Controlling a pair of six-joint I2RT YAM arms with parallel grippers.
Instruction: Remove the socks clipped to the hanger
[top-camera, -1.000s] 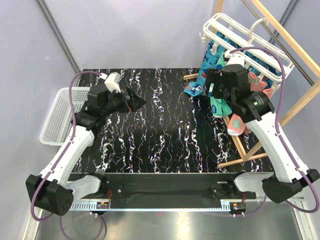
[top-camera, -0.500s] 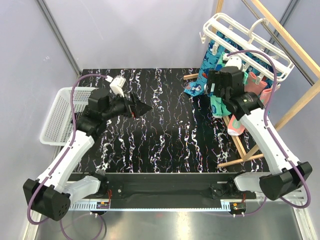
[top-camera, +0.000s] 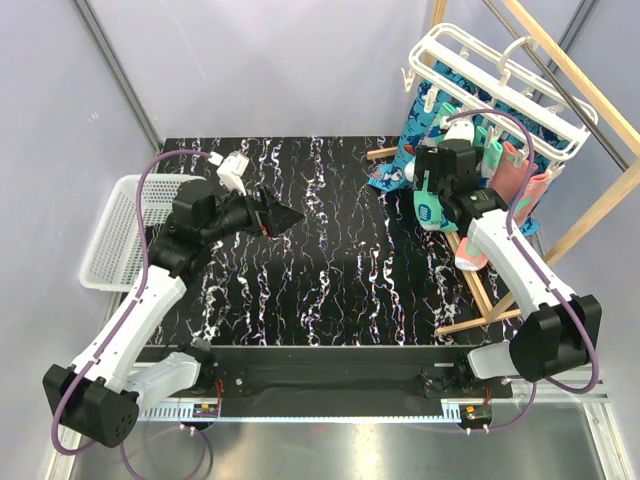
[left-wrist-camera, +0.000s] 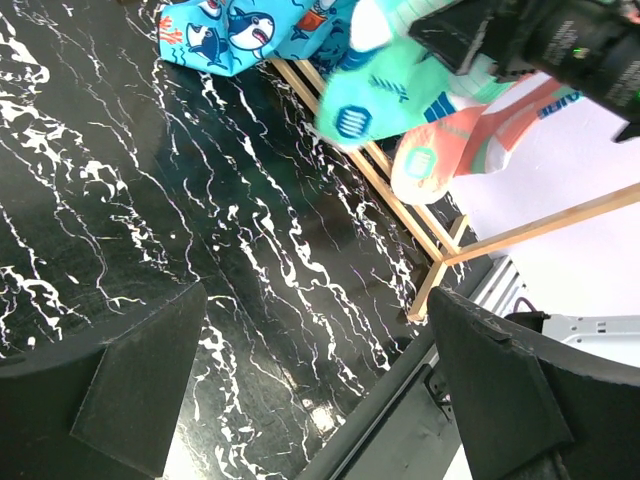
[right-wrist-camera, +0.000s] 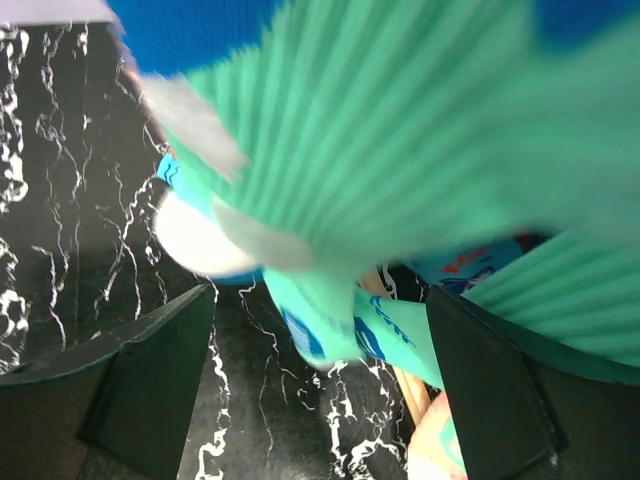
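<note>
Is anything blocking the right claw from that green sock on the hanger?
Nothing visible does. The green sock fills the right wrist view, close and directly ahead of the open right gripper.

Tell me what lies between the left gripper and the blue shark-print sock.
Only bare black marbled tabletop lies between the left gripper and the blue shark-print sock; the top external view shows this stretch plainly.
</note>
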